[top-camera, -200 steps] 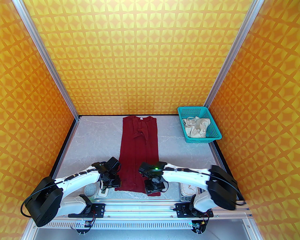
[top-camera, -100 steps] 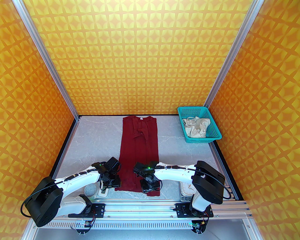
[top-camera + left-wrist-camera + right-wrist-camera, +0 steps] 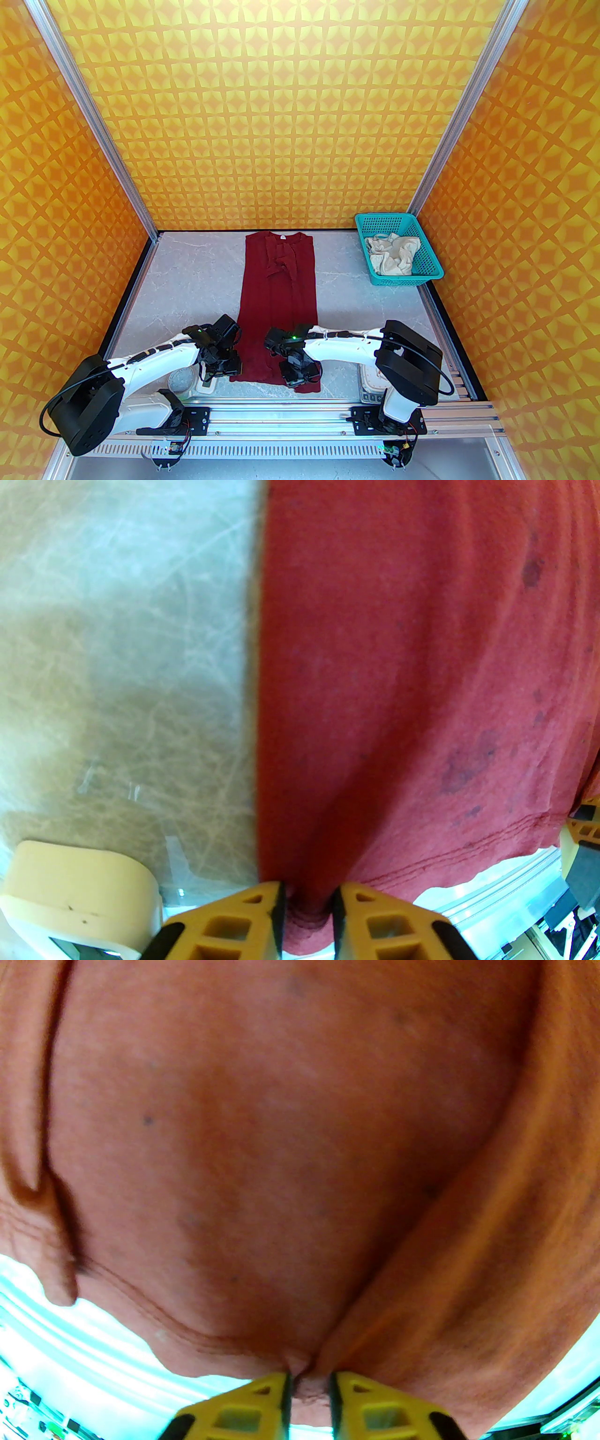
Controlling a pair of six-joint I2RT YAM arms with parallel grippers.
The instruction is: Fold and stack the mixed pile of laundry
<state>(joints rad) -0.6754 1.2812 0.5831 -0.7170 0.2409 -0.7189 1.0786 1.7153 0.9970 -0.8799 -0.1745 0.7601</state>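
A dark red shirt [image 3: 279,290] lies as a long narrow strip down the middle of the table, collar at the far end. My left gripper [image 3: 220,370] is shut on the shirt's near left hem corner; the left wrist view shows red cloth [image 3: 398,691] pinched between the yellow fingers [image 3: 243,920]. My right gripper [image 3: 297,372] is shut on the near right hem, with the fabric [image 3: 281,1147] bunched between its fingers [image 3: 365,1405]. Cream-white shorts [image 3: 391,255] lie crumpled in the basket at the far right.
The teal mesh basket [image 3: 433,267] stands at the table's far right corner. A white scale-like device [image 3: 372,382] sits by the right arm's base, and a beige block [image 3: 79,892] and round disc [image 3: 180,379] lie near the left arm. Orange patterned walls enclose the table.
The right arm has swung left along the near hem, and its gripper has closed on the shirt's near right hem. The left arm has stayed put, holding its corner.
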